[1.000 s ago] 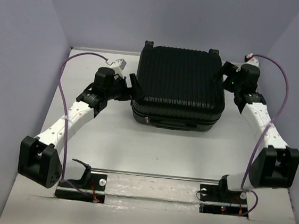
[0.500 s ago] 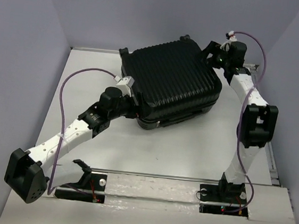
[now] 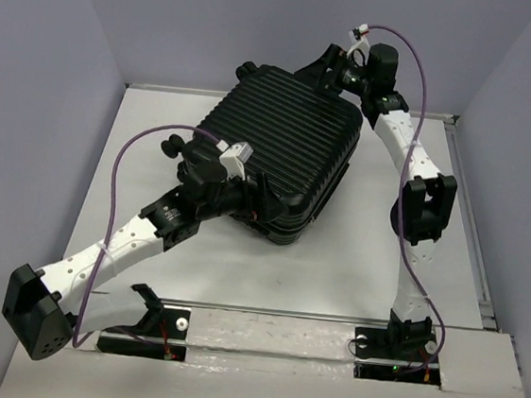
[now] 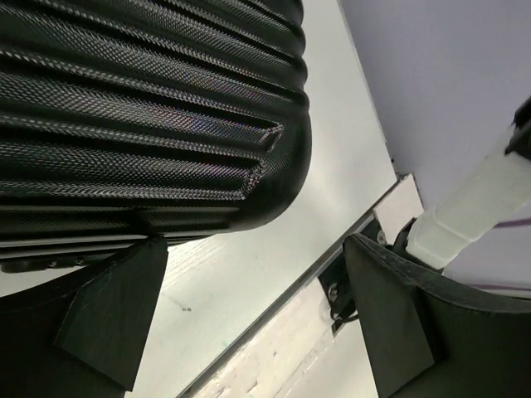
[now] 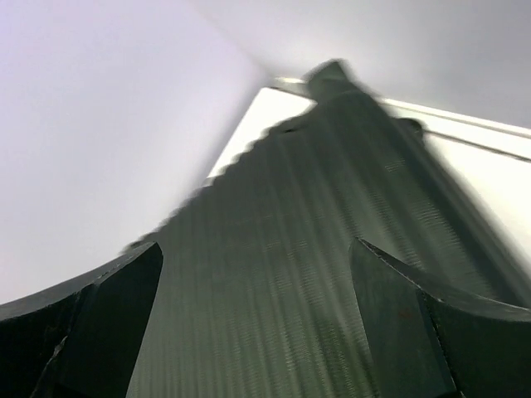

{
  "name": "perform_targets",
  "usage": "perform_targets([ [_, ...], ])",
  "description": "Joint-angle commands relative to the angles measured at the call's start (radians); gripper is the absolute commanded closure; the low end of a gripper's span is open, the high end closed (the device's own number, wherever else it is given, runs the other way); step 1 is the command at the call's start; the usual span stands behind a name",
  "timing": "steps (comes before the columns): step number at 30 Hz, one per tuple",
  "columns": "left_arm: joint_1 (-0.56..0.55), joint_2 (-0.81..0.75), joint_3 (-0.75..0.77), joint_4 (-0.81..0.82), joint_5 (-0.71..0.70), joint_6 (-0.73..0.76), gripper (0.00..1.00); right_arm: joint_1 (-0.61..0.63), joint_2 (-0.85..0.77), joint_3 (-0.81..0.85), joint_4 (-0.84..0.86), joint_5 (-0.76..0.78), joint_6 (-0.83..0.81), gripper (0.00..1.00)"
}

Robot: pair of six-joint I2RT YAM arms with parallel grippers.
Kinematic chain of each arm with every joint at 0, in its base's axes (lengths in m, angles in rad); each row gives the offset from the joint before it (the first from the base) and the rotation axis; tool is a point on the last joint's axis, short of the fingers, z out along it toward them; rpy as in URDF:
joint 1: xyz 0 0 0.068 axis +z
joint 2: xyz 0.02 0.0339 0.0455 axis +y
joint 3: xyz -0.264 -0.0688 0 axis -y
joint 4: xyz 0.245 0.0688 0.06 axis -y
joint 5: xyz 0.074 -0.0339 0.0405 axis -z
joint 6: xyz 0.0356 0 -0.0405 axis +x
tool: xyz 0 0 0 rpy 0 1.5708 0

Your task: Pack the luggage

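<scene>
Two arms reach out from the near edge of the white table (image 3: 363,266). The left arm (image 3: 113,245) stretches low and diagonally toward the middle. The left gripper (image 3: 256,198) sits at the near corner of the luggage (image 3: 281,139) with its jaws spread wide. In the left wrist view one finger (image 4: 116,315) lies right under the rounded edge of the ribbed shell, and the other stands off to the side over bare table. Nothing is clamped between them. The luggage, a black hard-shell case, lies lid down on the middle of the table, turned diagonally, with a small caster wheel (image 3: 249,67) showing at its far left corner. The right arm (image 3: 421,206) rises tall on the right and bends over to the case's far right corner. There the right gripper (image 3: 334,67) also has its jaws wide apart. Its wrist view is blurred and shows the ridged shell stretching away between the two fingers. Whether they touch the shell cannot be told.
</scene>
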Motion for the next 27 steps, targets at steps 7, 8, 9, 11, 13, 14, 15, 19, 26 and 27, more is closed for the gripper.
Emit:
perform_targets([
  [7, 0.016, 0.083, 0.14, 0.157, -0.109, 0.066, 0.01, -0.045, -0.53, -0.329, 0.109, -0.15, -0.137, 0.0],
  [8, 0.018, 0.077, 0.14, 0.157, -0.115, 0.066, 0.01, -0.045, -0.685, -0.576, 0.161, -0.127, -0.148, 0.01],
  [9, 0.021, 0.072, 0.139, 0.157, -0.115, 0.068, 0.01, -0.045, -0.768, -0.709, 0.21, -0.113, -0.171, 0.07],
  [11, 0.019, 0.046, 0.133, 0.156, -0.119, 0.068, 0.01, -0.045, -0.935, -0.98, 0.376, -0.072, -0.177, 0.51],
  [13, 0.022, 0.025, 0.125, 0.14, -0.123, 0.071, 0.01, -0.035, -1.15, -1.355, 0.466, -0.021, -0.171, 0.83],
  [14, 0.021, -0.001, 0.12, 0.134, -0.122, 0.076, 0.01, -0.035, -1.21, -1.462, 0.534, 0.002, -0.17, 0.89],
  [15, 0.019, -0.014, 0.114, 0.117, -0.123, 0.08, 0.01, -0.035, -1.261, -1.563, 0.572, 0.025, -0.157, 0.89],
  [19, 0.015, -0.077, 0.071, 0.067, -0.106, 0.093, 0.01, -0.035, -1.373, -1.929, 0.72, 0.033, -0.142, 0.85],
  [26, -0.046, -0.132, -0.065, 0.061, -0.034, 0.083, 0.01, -0.035, -1.216, -2.014, 0.947, -0.029, -0.182, 0.58],
  [27, -0.077, -0.13, -0.09, 0.061, -0.045, 0.085, 0.01, -0.035, -1.176, -2.006, 0.955, -0.018, -0.211, 0.58],
])
